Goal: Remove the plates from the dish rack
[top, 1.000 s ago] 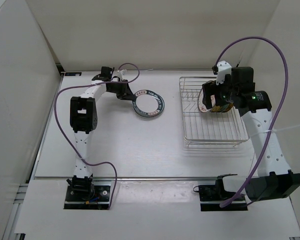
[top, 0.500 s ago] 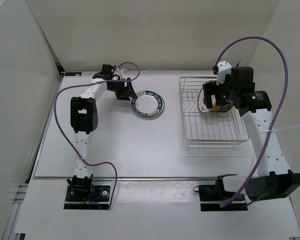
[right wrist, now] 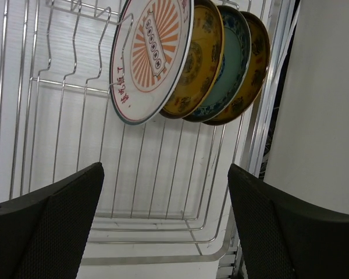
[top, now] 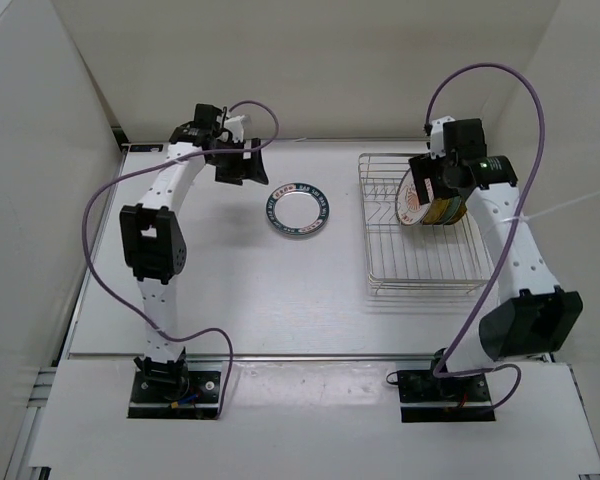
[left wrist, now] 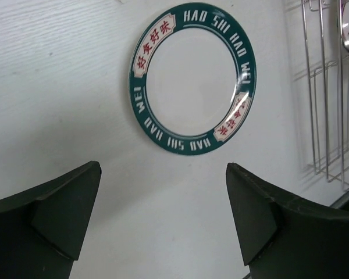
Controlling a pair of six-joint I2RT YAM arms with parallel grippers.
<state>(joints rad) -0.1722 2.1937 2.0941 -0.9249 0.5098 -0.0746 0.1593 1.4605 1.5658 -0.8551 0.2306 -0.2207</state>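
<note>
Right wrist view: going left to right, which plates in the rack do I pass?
sunburst plate → yellow plate → teal plate → brownish plate

Top external: we look from high above near edge, tilted down and forward; far off, whole worktop in frame.
Left wrist: we ride behind left end effector, facing steeply down at worktop, close; lettered plate fills upper frame, dish rack wires at right edge.
Right wrist: we ride behind right end effector, close over rack, upright plates up top.
Overlap we log: top and left wrist share lettered plate, rack edge; top and right wrist share rack, upright plates.
</note>
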